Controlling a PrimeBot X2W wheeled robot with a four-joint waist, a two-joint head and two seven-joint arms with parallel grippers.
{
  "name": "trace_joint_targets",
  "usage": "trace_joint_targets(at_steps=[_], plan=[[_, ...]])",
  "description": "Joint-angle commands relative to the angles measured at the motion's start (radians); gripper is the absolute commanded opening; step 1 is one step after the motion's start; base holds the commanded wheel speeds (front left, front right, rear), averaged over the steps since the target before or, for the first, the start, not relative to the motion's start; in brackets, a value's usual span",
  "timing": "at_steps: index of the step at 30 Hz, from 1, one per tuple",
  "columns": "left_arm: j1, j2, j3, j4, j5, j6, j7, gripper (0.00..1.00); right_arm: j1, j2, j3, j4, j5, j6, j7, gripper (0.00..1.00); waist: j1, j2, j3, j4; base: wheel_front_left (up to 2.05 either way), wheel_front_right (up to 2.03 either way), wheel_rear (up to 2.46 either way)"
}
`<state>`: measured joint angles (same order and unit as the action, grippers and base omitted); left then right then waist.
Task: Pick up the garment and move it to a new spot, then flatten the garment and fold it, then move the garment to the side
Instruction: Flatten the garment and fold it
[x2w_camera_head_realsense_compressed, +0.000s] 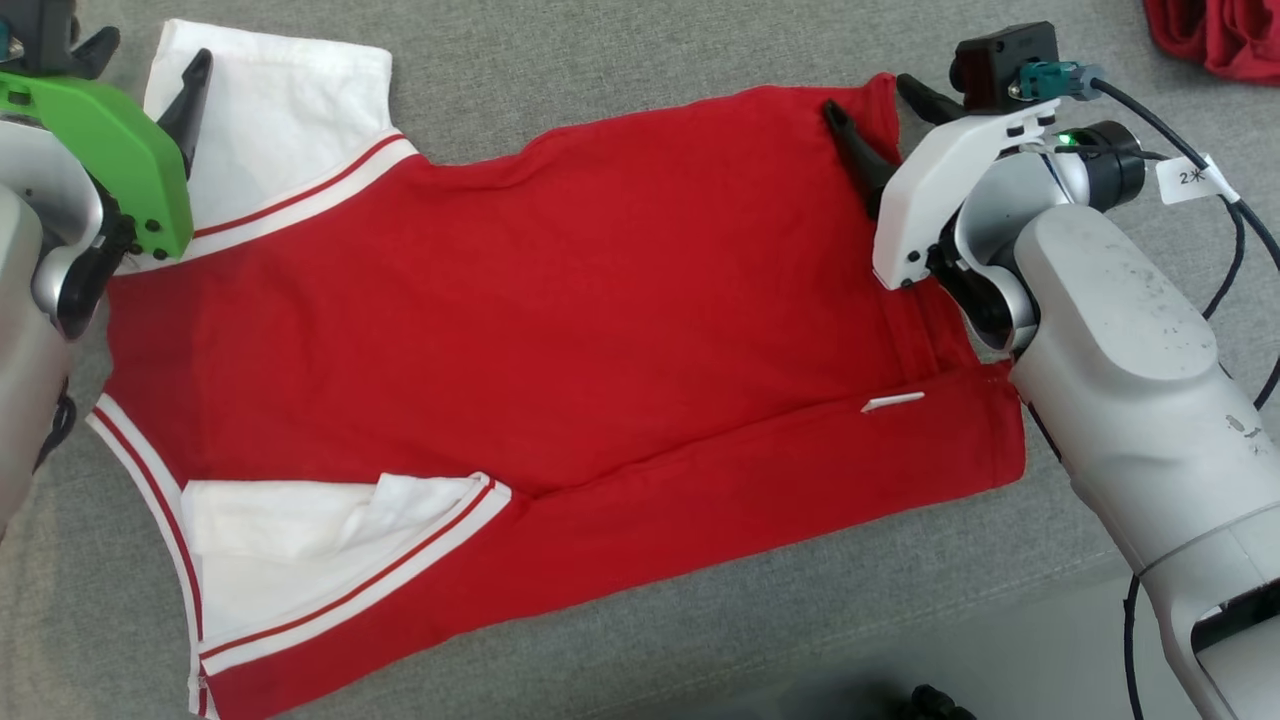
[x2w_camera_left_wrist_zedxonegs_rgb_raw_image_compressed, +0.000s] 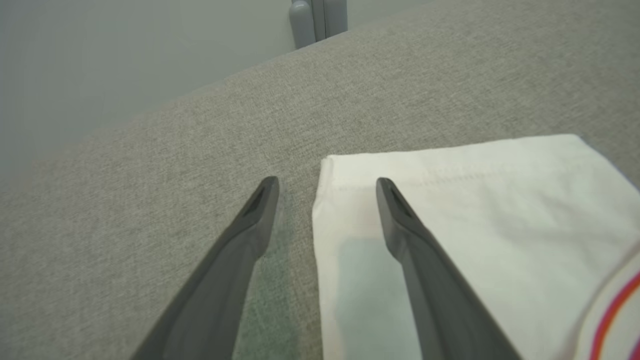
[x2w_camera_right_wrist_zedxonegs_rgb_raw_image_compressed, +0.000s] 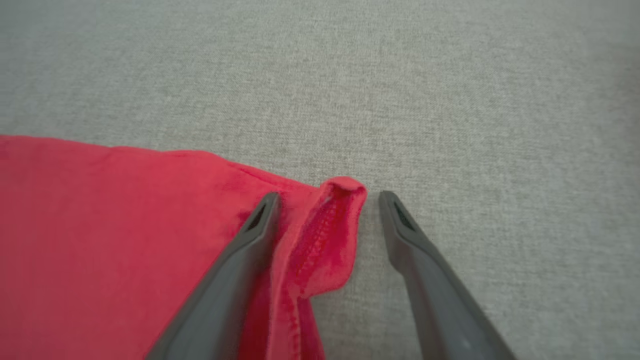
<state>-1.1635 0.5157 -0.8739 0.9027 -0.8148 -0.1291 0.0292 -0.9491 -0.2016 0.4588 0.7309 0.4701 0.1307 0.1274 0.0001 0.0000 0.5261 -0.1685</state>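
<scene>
Left gripper (x2w_camera_head_realsense_compressed: 140, 75) and right gripper (x2w_camera_head_realsense_compressed: 868, 95), both spread wide, hover over the far edge of the single red-and-white garment (x2w_camera_head_realsense_compressed: 560, 320) lying flat in the desk's (x2w_camera_head_realsense_compressed: 600, 60) middle — one white cable tag (x2w_camera_head_realsense_compressed: 1190, 178) reads "2*".

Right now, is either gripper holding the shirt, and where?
Nothing held: left gripper open astride the white sleeve edge; right gripper open astride the red hem corner.

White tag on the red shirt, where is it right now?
In the head view, the white tag lies on the red shirt, near its right edge beside a fold, below the right hand.
</scene>
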Motion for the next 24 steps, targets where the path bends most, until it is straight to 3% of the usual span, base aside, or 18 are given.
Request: trace_joint_targets(at_steps=[1,8,9,10,11,12,17,24], plan=[[-0.019,0.003,-0.006,0.014,-0.016,-0.002,-0.006,1.00,-0.006,-0.008,0.016,-0.006,0.013,0.000,0.019,1.00,-0.0001,0.0000,0.006,-0.008,0.00,0.00,0.00],[-0.041,-0.019,-0.039,0.067,-0.082,-0.002,0.015,1.00,-0.008,-0.032,0.058,-0.044,0.058,0.000,0.065,1.00,-0.0001,0.0000,0.016,-0.020,0.00,0.00,0.00],[-0.040,-0.022,-0.042,0.074,-0.093,-0.002,0.019,1.00,-0.009,-0.033,0.062,-0.049,0.061,0.000,0.068,0.86,-0.0001,0.0000,0.018,-0.020,0.00,0.00,0.00],[-0.038,-0.026,-0.047,0.078,-0.099,-0.002,0.028,0.41,-0.011,-0.035,0.064,-0.053,0.065,0.000,0.070,0.47,-0.0001,0.0000,0.019,-0.020,0.00,0.00,0.00],[-0.038,-0.028,-0.055,0.082,-0.106,-0.002,0.031,0.16,-0.014,-0.038,0.071,-0.060,0.066,0.000,0.074,0.25,-0.0001,0.0000,0.020,-0.019,0.00,0.00,0.00],[-0.040,-0.030,-0.061,0.086,-0.112,-0.002,0.028,0.00,-0.018,-0.041,0.075,-0.066,0.071,0.000,0.075,0.00,-0.0001,0.0000,0.021,-0.019,0.00,0.00,0.00],[-0.052,-0.033,-0.067,0.101,-0.150,0.000,-0.013,0.00,-0.041,-0.056,0.077,-0.080,0.065,0.000,0.056,0.00,-0.0001,0.0000,0.013,-0.007,0.00,0.00,0.00],[-0.070,-0.061,-0.059,0.087,-0.204,0.000,-0.121,0.00,-0.054,-0.070,0.040,-0.035,0.042,0.000,-0.056,0.00,-0.0001,0.0000,-0.029,0.039,0.00,0.00,0.00]])
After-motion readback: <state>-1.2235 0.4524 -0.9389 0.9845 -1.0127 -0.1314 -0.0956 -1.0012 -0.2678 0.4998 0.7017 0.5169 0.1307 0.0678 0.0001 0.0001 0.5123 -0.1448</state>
